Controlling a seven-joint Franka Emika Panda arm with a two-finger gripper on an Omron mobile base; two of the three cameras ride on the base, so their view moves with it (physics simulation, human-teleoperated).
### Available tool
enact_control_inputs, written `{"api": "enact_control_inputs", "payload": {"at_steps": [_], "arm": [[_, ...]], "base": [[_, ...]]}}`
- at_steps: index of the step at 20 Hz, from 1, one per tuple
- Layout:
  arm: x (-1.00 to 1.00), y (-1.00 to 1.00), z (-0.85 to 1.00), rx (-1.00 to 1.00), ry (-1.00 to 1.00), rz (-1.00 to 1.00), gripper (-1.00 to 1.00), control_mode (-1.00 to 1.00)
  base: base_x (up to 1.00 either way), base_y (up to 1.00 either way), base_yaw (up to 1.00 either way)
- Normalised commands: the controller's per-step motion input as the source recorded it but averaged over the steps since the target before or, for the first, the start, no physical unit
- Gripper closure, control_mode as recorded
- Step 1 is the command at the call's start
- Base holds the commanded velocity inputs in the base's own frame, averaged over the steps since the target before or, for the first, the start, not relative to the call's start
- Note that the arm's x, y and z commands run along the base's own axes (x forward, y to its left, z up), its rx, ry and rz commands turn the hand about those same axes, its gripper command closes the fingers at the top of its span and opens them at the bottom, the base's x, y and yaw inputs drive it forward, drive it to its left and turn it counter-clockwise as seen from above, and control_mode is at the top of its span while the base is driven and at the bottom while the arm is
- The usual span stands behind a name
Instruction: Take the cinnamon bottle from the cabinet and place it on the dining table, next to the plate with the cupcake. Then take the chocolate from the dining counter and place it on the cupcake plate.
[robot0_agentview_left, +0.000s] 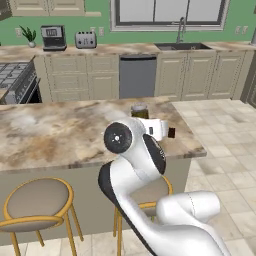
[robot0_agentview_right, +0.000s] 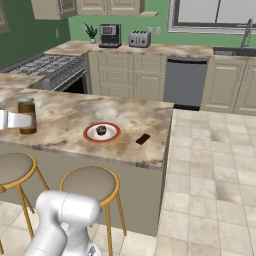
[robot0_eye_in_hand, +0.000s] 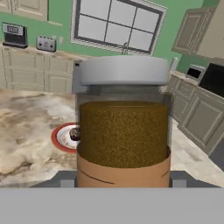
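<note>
The gripper (robot0_agentview_right: 17, 120) appears clamped on the cinnamon bottle (robot0_eye_in_hand: 124, 127), its fingertips hidden behind the jar. The bottle is held upright in the air, away from the red-rimmed plate (robot0_agentview_right: 101, 132) holding the cupcake (robot0_agentview_right: 101, 130). The dark chocolate (robot0_agentview_right: 143, 139) lies just right of that plate.

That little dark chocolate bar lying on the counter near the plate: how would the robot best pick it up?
The chocolate lies flat on the counter, apart from the plate. Probably best from straight above, fingers closing across its narrow width, since its low profile leaves hardly any side to grip.
</note>
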Motion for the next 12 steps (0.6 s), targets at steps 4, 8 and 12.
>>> {"api": "enact_control_inputs", "payload": {"at_steps": [4,8,12], "arm": [[0.28,0.02,-0.38,-0.06,-0.06,-0.05,1.00,-1.00],[0.47,0.22,-0.27,-0.01,0.00,-0.53,1.00,-1.00],[0.45,0.21,-0.21,0.01,0.00,-0.56,1.00,-1.00]], "base": [[0.00,0.00,0.00],[0.00,0.00,0.00],[0.00,0.00,0.00]]}}
